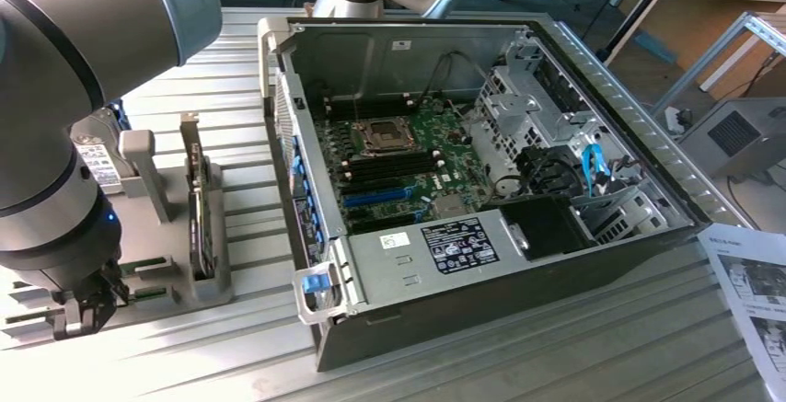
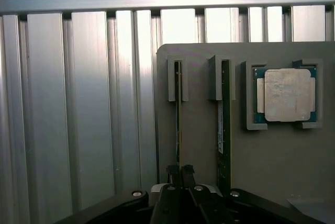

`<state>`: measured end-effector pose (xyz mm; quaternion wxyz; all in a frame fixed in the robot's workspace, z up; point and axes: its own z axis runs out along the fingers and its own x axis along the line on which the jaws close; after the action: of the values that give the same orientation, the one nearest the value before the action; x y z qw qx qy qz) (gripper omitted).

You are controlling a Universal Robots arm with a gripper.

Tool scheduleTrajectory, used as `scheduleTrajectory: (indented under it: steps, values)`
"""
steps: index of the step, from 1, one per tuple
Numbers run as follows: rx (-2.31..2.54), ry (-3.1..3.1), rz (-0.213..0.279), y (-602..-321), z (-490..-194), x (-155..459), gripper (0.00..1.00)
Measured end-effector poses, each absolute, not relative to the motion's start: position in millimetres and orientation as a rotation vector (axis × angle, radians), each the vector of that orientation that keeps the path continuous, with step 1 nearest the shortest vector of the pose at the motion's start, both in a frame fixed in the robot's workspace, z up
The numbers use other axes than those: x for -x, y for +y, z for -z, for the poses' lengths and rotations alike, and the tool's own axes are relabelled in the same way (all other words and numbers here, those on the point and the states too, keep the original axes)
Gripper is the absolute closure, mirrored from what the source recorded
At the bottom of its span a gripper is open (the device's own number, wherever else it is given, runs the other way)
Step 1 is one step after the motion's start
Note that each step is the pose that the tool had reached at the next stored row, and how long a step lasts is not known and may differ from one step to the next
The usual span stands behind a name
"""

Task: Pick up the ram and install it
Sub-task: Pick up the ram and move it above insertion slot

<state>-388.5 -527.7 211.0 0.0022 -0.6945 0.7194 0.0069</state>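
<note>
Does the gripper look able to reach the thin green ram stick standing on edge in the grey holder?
Probably yes: in the wrist view the gripper sits at the end of the thin green ram stick in the grey holder, and nothing lies between them.

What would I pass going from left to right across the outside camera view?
Claw → upright card standing in the grey holder → open computer case → printed sheet.

Neighbouring stick (image 2: 224, 130) stands close beside gripper (image 2: 179, 170); ribbed table (image 2: 78, 119) open on other side; case (image 1: 368, 52) top open.
</note>
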Motion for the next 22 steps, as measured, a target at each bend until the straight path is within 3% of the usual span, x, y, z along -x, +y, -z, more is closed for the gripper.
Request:
scheduleTrajectory:
  steps: [22]
  values:
    - [2.179,2.257,-0.022,-527.7,-250.5,388.5,0.88]
